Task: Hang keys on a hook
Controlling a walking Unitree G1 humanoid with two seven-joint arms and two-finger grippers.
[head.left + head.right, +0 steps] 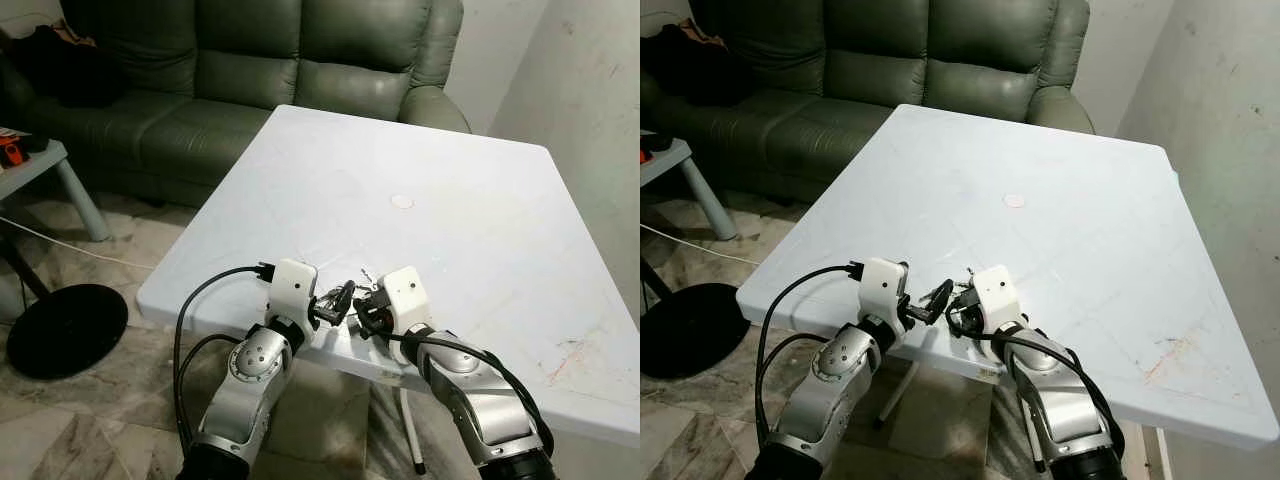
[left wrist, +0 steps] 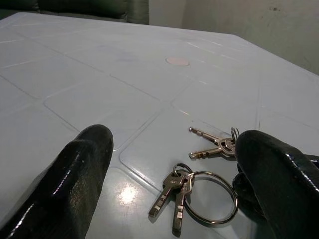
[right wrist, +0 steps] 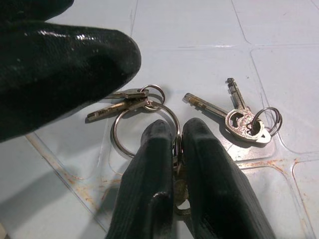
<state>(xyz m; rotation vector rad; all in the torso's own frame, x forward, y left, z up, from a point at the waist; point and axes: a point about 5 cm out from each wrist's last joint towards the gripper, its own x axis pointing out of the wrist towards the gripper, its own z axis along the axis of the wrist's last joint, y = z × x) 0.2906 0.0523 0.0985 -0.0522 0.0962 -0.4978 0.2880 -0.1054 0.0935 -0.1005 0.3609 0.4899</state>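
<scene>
We find no brand, label or writing that we can read on any thing here. Both arms reach forward and bend inward, so the two grippers meet at the near edge of the white table (image 1: 470, 230). The right gripper (image 3: 177, 149) is closed on the big key ring (image 3: 144, 130); its two black fingers press together on the ring's wire, and the ring lies flat on the table. Two keys (image 2: 172, 191) hang on this ring. A second small bunch of keys (image 3: 239, 117), on its own little ring, lies just beside, apart from the big ring as far as we can see. The left gripper (image 2: 174, 169) is open, with one finger on each side of the keys, and it holds nothing. In the head views the two grippers are almost touching, the left gripper (image 1: 335, 303) pointing toward the right gripper (image 1: 365, 312). A small round mark (image 1: 402, 201) is in the middle of the table. Behind the table stands a green sofa (image 1: 250, 70), and a black round object (image 1: 65, 328) lies on the tiled floor at the left.
</scene>
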